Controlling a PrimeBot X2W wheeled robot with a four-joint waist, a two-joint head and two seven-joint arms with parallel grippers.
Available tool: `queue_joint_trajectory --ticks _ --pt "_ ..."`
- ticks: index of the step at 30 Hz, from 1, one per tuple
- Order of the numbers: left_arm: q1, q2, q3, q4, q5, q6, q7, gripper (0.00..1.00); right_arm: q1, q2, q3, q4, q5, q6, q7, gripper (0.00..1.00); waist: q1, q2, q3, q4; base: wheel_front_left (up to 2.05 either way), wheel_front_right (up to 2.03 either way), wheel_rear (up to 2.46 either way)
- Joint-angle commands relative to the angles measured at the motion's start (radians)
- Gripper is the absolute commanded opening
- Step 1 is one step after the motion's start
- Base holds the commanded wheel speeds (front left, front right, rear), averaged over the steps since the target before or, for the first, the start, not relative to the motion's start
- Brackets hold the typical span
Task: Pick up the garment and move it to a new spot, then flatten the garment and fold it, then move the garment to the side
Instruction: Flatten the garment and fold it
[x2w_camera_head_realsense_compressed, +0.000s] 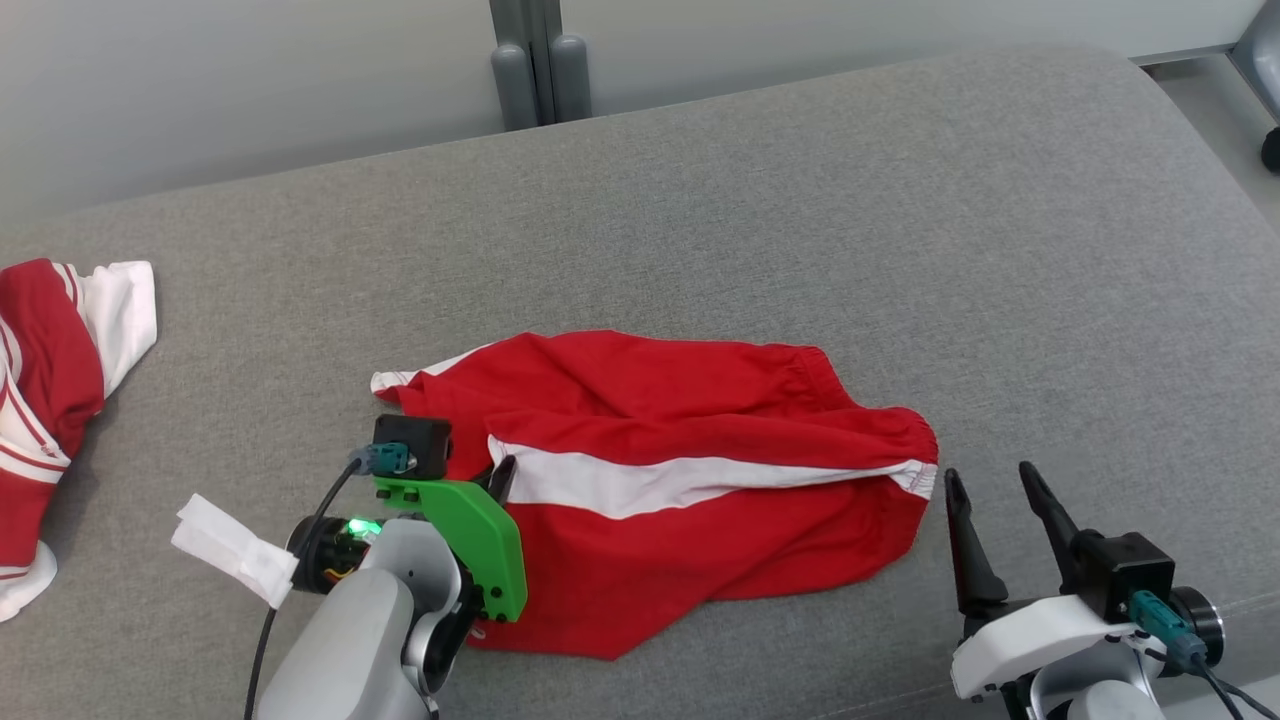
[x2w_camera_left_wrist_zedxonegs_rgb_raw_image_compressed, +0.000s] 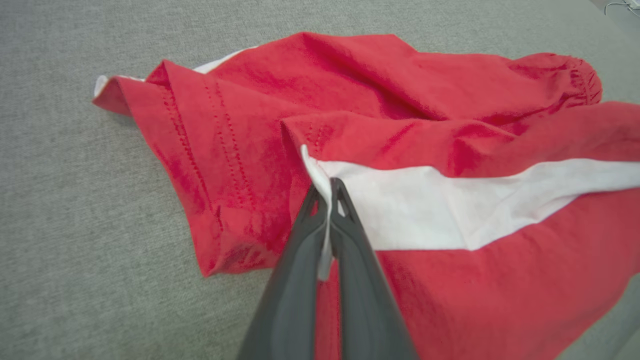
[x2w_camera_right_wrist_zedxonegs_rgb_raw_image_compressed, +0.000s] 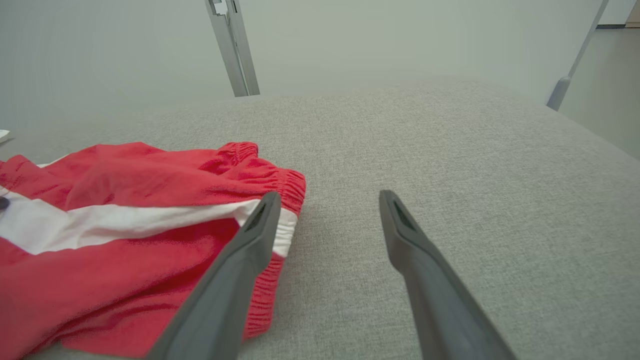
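Note:
The garment (x2w_camera_head_realsense_compressed: 680, 470) is a pair of red shorts with a white side stripe, lying crumpled on the grey cushion (x2w_camera_head_realsense_compressed: 800, 230). My left gripper (x2w_camera_head_realsense_compressed: 500, 478) is at its left end, shut on the hem where the white stripe ends. In the left wrist view the two dark fingers of the left gripper (x2w_camera_left_wrist_zedxonegs_rgb_raw_image_compressed: 329, 192) pinch the white edge of the garment (x2w_camera_left_wrist_zedxonegs_rgb_raw_image_compressed: 425, 200) between them. My right gripper (x2w_camera_head_realsense_compressed: 990, 490) stands open just right of the elastic waistband, touching nothing. The right wrist view shows the right gripper (x2w_camera_right_wrist_zedxonegs_rgb_raw_image_compressed: 327, 200) beside the waistband of the garment (x2w_camera_right_wrist_zedxonegs_rgb_raw_image_compressed: 125, 200).
A second red and white piece of clothing (x2w_camera_head_realsense_compressed: 50, 400) lies at the cushion's left edge. A white tag (x2w_camera_head_realsense_compressed: 235, 548) hangs off my left wrist. Grey posts (x2w_camera_head_realsense_compressed: 540, 70) stand behind the cushion. Bare cushion stretches to the back and right.

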Motion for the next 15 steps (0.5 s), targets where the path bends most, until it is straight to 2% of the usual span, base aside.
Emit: queue_joint_trajectory --ticks 1,15 --pt "0.015 0.010 0.004 -0.009 0.005 0.008 -0.010 0.00 0.010 -0.003 0.013 0.010 0.006 0.000 -0.003 1.00 0.0000 0.0000 0.001 0.002 0.00 0.00 0.00" --pt "0.054 0.004 -0.002 -0.080 -0.009 0.031 -0.043 0.00 -0.113 -0.003 0.101 0.204 0.114 0.000 -0.002 1.00 0.0000 0.0000 0.010 0.038 0.00 0.00 0.00"
